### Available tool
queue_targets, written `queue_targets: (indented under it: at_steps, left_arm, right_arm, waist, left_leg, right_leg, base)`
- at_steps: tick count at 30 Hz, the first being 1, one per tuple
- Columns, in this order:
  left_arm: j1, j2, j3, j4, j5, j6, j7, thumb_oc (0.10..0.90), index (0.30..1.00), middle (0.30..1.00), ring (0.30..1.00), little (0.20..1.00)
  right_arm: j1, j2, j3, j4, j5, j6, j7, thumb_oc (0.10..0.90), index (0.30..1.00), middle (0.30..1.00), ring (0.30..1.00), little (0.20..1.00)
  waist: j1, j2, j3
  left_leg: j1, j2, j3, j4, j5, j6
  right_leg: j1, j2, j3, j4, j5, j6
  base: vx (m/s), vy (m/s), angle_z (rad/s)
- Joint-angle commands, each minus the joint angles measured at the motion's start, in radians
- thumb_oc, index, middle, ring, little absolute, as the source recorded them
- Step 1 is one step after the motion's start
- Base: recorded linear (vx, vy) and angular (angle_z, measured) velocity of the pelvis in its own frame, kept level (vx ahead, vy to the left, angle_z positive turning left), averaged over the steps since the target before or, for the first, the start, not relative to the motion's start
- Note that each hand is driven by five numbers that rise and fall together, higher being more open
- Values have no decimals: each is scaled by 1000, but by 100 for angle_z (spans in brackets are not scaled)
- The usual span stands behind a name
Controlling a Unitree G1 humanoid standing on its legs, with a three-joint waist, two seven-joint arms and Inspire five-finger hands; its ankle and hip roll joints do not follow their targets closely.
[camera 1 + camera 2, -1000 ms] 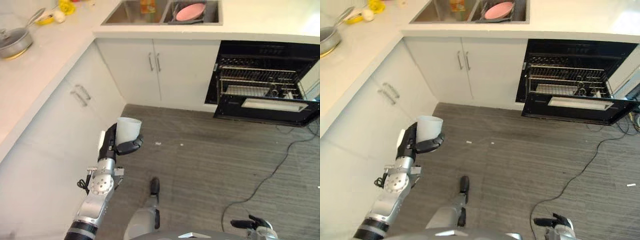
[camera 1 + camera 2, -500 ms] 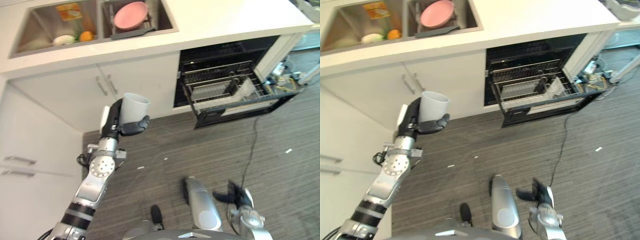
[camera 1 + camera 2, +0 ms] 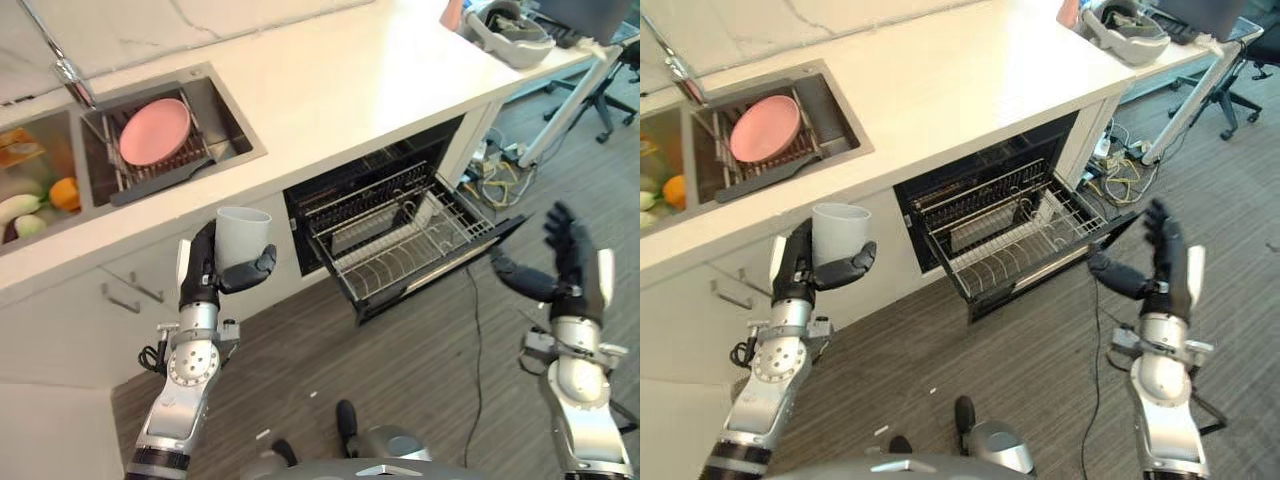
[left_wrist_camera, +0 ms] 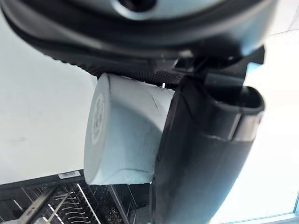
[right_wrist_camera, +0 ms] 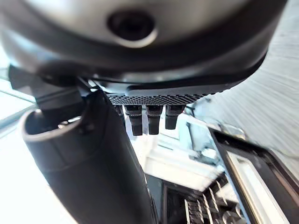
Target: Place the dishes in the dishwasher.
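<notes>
White cup (image 3: 242, 236) sits upright in the curled left hand (image 3: 212, 275), left of centre. Right hand (image 3: 570, 268) is open and empty. Tipping it near the dishwasher rack (image 3: 400, 245) could drop it.

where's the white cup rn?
In the left hand, held upright on the left of the left eye view: the white cup hangs before the cabinet fronts, below the sink, left of the open dishwasher rack.

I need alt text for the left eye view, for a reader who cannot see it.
The left hand holds a white cup upright before the counter; the right hand is open near the pulled-out dishwasher rack. A pink plate stands in the sink.
</notes>
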Motion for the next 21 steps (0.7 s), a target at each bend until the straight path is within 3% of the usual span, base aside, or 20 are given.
queue_targets:
  at_steps: [1,2,3,4,5,6,8,9,12,21]
  left_arm:
    - [-117,1,29,-89,6,-141,64,400,300,300,300,300]
    - [-117,1,29,-89,6,-141,64,400,300,300,300,300]
    - [-142,-15,13,-88,-5,-155,103,400,300,300,300,300]
    - [-144,-16,12,-85,-5,-157,104,400,300,300,300,300]
    - [-186,-30,-28,-83,-10,-172,136,400,300,300,300,300]
    - [-218,-26,-50,-67,15,-161,151,400,300,300,300,300]
    - [-240,-31,-62,-72,44,-170,156,400,300,300,300,300]
    - [-310,-29,-94,-81,78,-179,182,400,300,300,300,300]
    - [-369,-12,-115,-112,103,-195,186,400,300,300,300,300]
    - [-477,31,-172,-143,198,-165,190,400,300,300,300,300]
  right_arm:
    - [-131,-50,33,-54,176,-117,31,800,900,900,900,900]
    - [-132,-50,33,-54,177,-117,31,800,900,900,900,900]
    - [-174,-19,81,-70,283,-153,41,800,900,900,900,900]
    - [-174,-21,80,-68,287,-154,44,800,900,900,900,900]
    - [-210,-19,121,-109,329,-171,47,800,900,900,900,900]
    - [-207,-18,150,-118,341,-190,63,800,900,900,900,900]
    - [-208,-13,135,-152,367,-191,81,800,900,900,900,900]
    - [-231,-2,144,-179,355,-212,64,800,900,900,900,900]
    - [-263,8,138,-231,357,-226,62,800,900,900,900,900]
    - [-338,31,229,-270,471,-236,102,800,900,900,900,900]
  waist:
    - [32,18,30]
    - [33,17,30]
    - [41,42,14]
    - [43,39,14]
    - [45,75,-4]
    - [43,89,-16]
    - [28,105,-27]
    - [8,115,-55]
    - [-8,111,-71]
    - [-22,93,-98]
  left_leg:
    - [34,-44,-106,-11,-5,19]
    - [35,-45,-105,-13,-4,19]
    - [54,3,-149,-248,-40,36]
    - [71,-2,-144,-275,-31,36]
    - [146,22,-178,-483,14,30]
    - [176,15,-206,-526,14,31]
    - [205,14,-192,-596,35,27]
    - [231,8,-193,-605,13,15]
    - [242,8,-157,-605,11,8]
    - [295,-6,-97,-605,-39,35]
  right_leg:
    - [129,-59,10,-106,-104,156]
    - [129,-60,11,-106,-104,156]
    - [139,-78,30,-106,-104,187]
    - [142,-82,32,-106,-106,188]
    - [145,-86,33,-106,-116,207]
    - [140,-84,32,-106,-118,208]
    - [132,-80,27,-106,-101,207]
    - [121,-79,26,-106,-97,208]
    - [119,-85,25,-106,-86,211]
    - [126,-111,82,-106,-78,233]
  base:
    - [59,44,-91]
    - [173,223,-98]
    - [164,188,-62]
    - [302,337,-33]
    - [209,180,-25]
    - [200,181,-47]
    - [90,89,-41]
    - [74,100,-6]
    - [103,131,-3]
    - [69,73,-16]
